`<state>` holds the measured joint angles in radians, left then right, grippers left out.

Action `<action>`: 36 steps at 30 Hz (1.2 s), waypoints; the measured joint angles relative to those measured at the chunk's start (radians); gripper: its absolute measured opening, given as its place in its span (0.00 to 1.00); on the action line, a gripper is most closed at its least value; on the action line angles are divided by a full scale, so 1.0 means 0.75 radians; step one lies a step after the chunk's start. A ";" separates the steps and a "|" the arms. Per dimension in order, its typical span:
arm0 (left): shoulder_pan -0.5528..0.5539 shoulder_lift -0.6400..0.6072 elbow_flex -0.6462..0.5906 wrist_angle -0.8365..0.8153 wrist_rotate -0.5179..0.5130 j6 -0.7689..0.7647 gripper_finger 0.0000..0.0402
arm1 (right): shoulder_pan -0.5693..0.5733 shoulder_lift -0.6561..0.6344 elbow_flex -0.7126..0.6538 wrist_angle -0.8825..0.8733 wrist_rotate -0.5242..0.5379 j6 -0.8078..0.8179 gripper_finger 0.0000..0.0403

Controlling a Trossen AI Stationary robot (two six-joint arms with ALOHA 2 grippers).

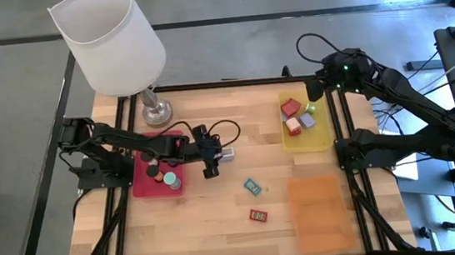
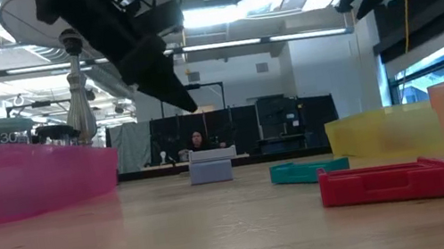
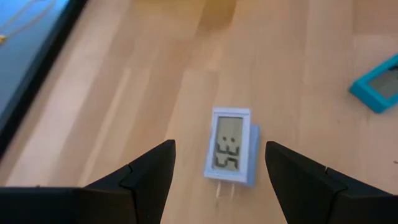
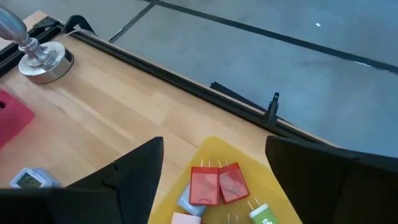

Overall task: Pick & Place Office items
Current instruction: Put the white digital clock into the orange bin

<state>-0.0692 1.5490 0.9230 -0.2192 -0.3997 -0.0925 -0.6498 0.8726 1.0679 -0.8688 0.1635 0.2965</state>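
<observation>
My left gripper (image 3: 219, 144) is open and hovers above a white rectangle with a grey display (image 3: 230, 149), one finger on either side and clear of it. The rectangle lies flat on a lavender block, just right of the red mat (image 1: 151, 185), which carries black and teal round pieces (image 1: 168, 178). A teal rectangle (image 1: 252, 186) and a red rectangle (image 1: 258, 215) lie flat nearer the table's front. My right gripper (image 4: 214, 140) is open, high over the far end of the yellow mat (image 1: 318, 134), where red, pink and lavender blocks (image 1: 296, 117) rest.
A white-shaded lamp (image 1: 114, 38) stands on a silver base (image 1: 156, 112) at the far left. An orange mat (image 1: 319, 211) lies at the near right. Bare wood shows between the red mat and the orange mat. A black frame rail (image 4: 186, 84) borders the far edge.
</observation>
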 joint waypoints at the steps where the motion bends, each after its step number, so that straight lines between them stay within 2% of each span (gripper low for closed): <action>1: -0.001 0.000 0.000 0.008 -0.022 0.005 0.61 | 0.000 0.000 0.000 0.000 0.000 0.010 0.71; 6: -0.019 0.000 -0.001 -0.003 -0.101 -0.007 0.61 | 0.000 0.000 0.000 0.000 0.000 0.016 0.71; 10: -0.011 0.000 -0.001 -0.021 -0.096 -0.008 0.61 | 0.000 0.001 0.000 0.000 0.001 0.049 0.71; 14: 0.003 0.000 -0.001 -0.019 -0.037 0.008 0.61 | 0.000 0.001 0.000 0.000 0.001 0.073 0.71; 17: 0.020 0.020 -0.001 0.014 0.060 0.012 0.61 | 0.000 0.001 0.000 0.000 0.001 0.079 0.71; 30: 0.093 0.160 -0.002 0.272 0.361 0.107 0.61 | 0.000 0.002 0.000 -0.037 0.001 0.078 0.71; 36: 0.098 0.200 -0.001 0.337 0.421 0.154 0.61 | 0.000 0.002 0.000 -0.053 0.001 0.079 0.71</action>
<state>0.0044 1.6988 0.9221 0.0337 -0.0840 0.0228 -0.6498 0.8738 1.0679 -0.9085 0.1640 0.3561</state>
